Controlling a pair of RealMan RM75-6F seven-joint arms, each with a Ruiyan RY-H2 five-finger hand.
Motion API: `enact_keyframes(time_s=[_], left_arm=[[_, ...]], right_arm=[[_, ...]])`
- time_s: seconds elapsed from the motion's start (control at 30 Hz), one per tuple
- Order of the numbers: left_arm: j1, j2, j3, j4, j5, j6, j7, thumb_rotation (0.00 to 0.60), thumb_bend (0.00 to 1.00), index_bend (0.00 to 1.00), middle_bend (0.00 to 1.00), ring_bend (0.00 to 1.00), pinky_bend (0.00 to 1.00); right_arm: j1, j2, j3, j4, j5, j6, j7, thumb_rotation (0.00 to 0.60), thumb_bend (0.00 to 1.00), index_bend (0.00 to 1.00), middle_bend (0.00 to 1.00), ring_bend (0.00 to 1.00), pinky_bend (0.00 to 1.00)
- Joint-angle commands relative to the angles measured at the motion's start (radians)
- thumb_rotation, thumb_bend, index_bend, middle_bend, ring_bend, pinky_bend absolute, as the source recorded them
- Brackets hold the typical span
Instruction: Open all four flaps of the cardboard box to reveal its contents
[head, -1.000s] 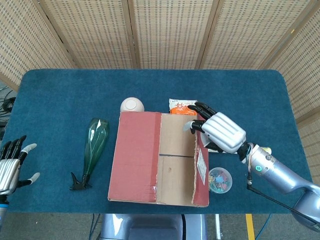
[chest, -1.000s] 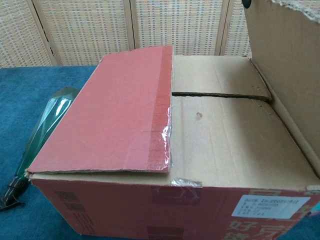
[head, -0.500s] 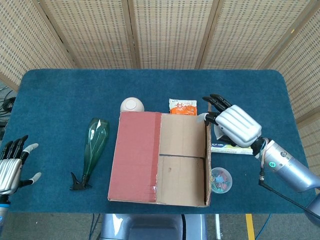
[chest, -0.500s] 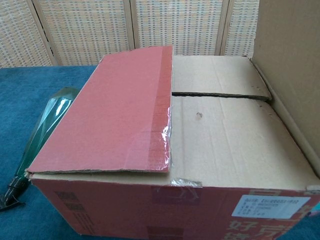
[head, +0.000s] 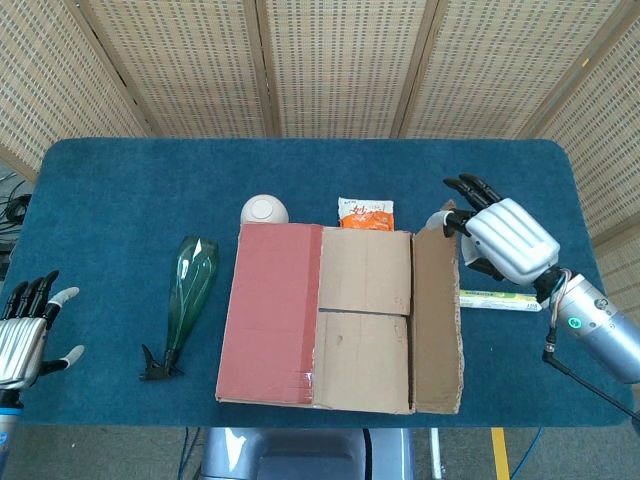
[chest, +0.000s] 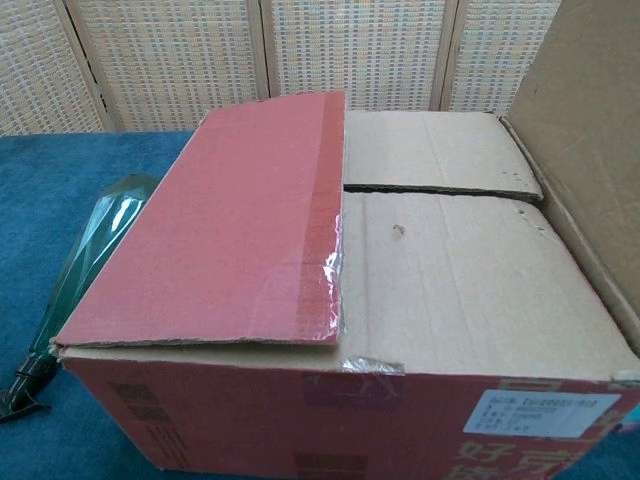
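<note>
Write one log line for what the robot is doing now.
box: right flap open, red flap shut | right hand: open, by flap | left hand: open, idle

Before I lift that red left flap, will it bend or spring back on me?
The red flap looks like stiff corrugated board lying flat, so it should hinge as one panel. Torn tape along its free edge appears loose, so probably little resistance.

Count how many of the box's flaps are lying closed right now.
3: the red flap on the left, plus two brown inner flaps, far and near. The right flap is folded outward.
</note>
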Motion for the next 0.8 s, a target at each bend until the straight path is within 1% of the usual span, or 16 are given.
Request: enact_keyframes(time_s=[0.03,0.27,0.43,0.53,0.63,0.7,0.8], left_arm=[[-0.001,0.0,0.0,0.0,0.0,-0.001,0.001,0.6,0.2,0.18,0.0,0.0,0.0],[-0.005,0.003,0.003,-0.002,0.005,-0.007,0.005,0.6,0.2,0.18,0.0,0.0,0.0],[-0.029,0.026,0.004,-0.013,0.036,-0.033,-0.001,0.6,0.2,0.18,0.0,0.0,0.0],[-0.054,0.053,0.002,-0.03,0.062,-0.06,-0.015,0.6,0.21,0.18,0.0,0.0,0.0],[-0.098,0.092,-0.007,-0.051,0.102,-0.102,-0.028,0.6,0.21,0.18,0.0,0.0,0.0],[-0.125,0.115,-0.014,-0.065,0.117,-0.131,-0.041,0.6,0.21,0.18,0.0,0.0,0.0],[-0.172,0.145,-0.028,-0.084,0.147,-0.174,-0.06,0.6,0.21,0.18,0.0,0.0,0.0]], right_arm=[[-0.01,-0.005,-0.003,0.016,0.008,0.001,-0.004,0.6,1.0,0.32,0.47,0.03,0.0],[-0.038,-0.016,-0.012,0.053,0.033,0.006,-0.019,0.6,1.0,0.32,0.47,0.03,0.0],[-0.056,-0.025,-0.012,0.064,0.047,0.021,-0.024,0.6,1.0,0.32,0.45,0.03,0.0],[-0.073,-0.034,-0.012,0.064,0.054,0.043,-0.034,0.6,1.0,0.32,0.4,0.03,0.0],[-0.097,-0.047,-0.013,0.054,0.076,0.07,-0.063,0.6,1.0,0.32,0.32,0.01,0.0],[-0.112,-0.056,-0.013,0.042,0.094,0.083,-0.089,0.6,1.0,0.3,0.28,0.0,0.0],[-0.136,-0.073,-0.018,0.027,0.119,0.104,-0.133,0.6,1.0,0.23,0.22,0.0,0.0]])
